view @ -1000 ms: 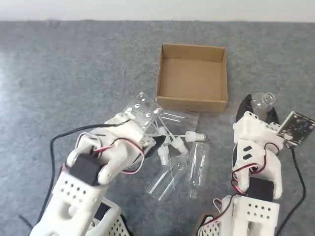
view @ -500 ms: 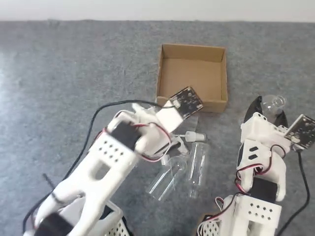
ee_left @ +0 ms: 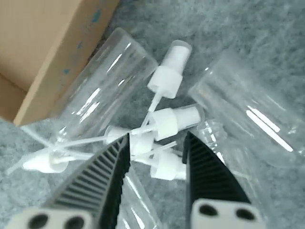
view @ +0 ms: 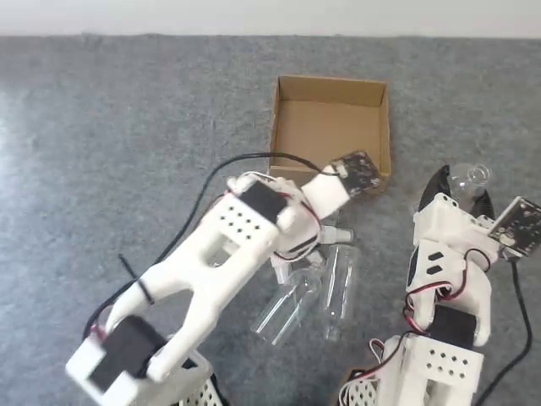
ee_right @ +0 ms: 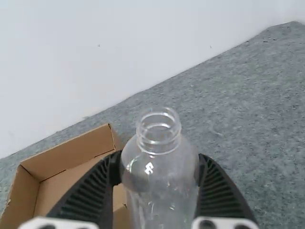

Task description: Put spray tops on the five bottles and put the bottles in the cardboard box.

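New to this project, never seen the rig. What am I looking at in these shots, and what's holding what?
Two small white robot arms sit side by side at a grey table. The wide picture comes from a fixed camera above; the other two come from a camera on each arm's wrist, looking along its tool. The left tool is open, poised over a heap of white spray tops and clear bottles lying on their sides. The right tool is shut on one uncapped bottle, gripped by its body. A cardboard box stands behind the heap.

cardboard box [view: 330, 81] open | bottles [view: 342, 283] clear, uncapped | spray tops [ee_left: 167, 76] white, jumbled nr box
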